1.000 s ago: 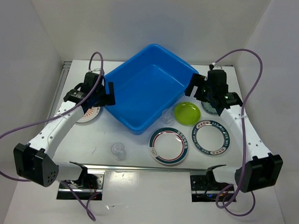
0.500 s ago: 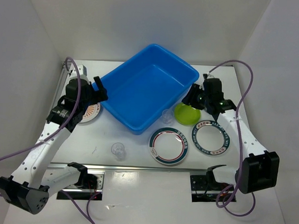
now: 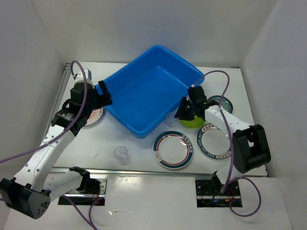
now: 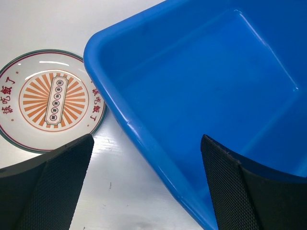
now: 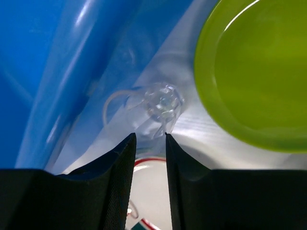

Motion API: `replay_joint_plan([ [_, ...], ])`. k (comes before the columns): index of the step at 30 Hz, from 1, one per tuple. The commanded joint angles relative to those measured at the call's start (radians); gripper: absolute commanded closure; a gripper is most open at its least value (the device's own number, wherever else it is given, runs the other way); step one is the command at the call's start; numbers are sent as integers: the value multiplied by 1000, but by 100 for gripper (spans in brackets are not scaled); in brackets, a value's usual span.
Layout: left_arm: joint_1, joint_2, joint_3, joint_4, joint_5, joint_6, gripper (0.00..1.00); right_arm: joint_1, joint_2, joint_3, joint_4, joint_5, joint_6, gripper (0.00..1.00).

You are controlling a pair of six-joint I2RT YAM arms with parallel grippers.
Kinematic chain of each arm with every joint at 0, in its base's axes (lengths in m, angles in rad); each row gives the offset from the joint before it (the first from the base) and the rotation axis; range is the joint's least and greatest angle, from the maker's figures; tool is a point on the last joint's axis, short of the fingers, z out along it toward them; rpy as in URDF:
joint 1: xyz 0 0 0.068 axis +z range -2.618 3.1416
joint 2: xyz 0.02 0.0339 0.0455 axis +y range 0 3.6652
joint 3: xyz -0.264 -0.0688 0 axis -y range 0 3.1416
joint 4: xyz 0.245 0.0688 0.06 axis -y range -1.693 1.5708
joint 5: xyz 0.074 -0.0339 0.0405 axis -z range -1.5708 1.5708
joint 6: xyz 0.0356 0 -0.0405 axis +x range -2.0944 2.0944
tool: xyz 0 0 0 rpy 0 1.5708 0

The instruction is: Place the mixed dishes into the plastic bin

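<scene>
The blue plastic bin [image 3: 152, 89] sits empty at the table's centre. My left gripper [image 3: 103, 93] is open wide and hovers well above the bin's left rim [image 4: 144, 139]. The orange-sunburst plate [image 4: 53, 98] lies just left of it, also seen from above [image 3: 93, 116]. My right gripper [image 3: 180, 113] has its fingers a narrow gap apart, tips at a small clear cup [image 5: 162, 103] between the bin wall [image 5: 48, 72] and the lime-green plate [image 5: 259, 72]. The cup [image 3: 171, 117] stands on the table. It is not lifted.
Two teal-and-red-rimmed plates lie at the front, one [image 3: 173, 150] by the cup and one [image 3: 217, 141] to its right. The dark teal saucer [image 3: 223, 104] is behind the right arm. A second clear cup [image 3: 121, 154] stands front left.
My right gripper has moved left and down from the saucer area to the clear cup, and its fingers have narrowed. My left arm rose a little and turned, then held above the bin's rim.
</scene>
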Motion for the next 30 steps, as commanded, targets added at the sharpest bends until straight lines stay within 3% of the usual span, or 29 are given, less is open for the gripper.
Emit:
replay_joint_plan([
  [1,1,-25,-11,49,-12,-2,1,53,53,71,6,119,-38,64],
  [6,1,-43,-11,49,-21,-2,1,75,125,81,20,133,-38,70],
  [7,1,-44,-11,49,-21,-2,1,88,134,81,20,165,-38,84],
  [9,1,-53,-11,49,-31,-2,1,104,134,94,-2,191,-38,99],
  [16,1,-62,-11,39,-51,-2,1,136,-28,283,-226,335,-102,99],
  [20,1,-62,-11,49,-42,-11,1,136,-50,458,-506,407,-193,99],
  [24,1,-62,-2,49,-42,-11,1,136,-1,588,-643,552,-228,99],
  [30,1,-62,16,38,-64,10,1,136,143,783,-663,622,-250,99],
])
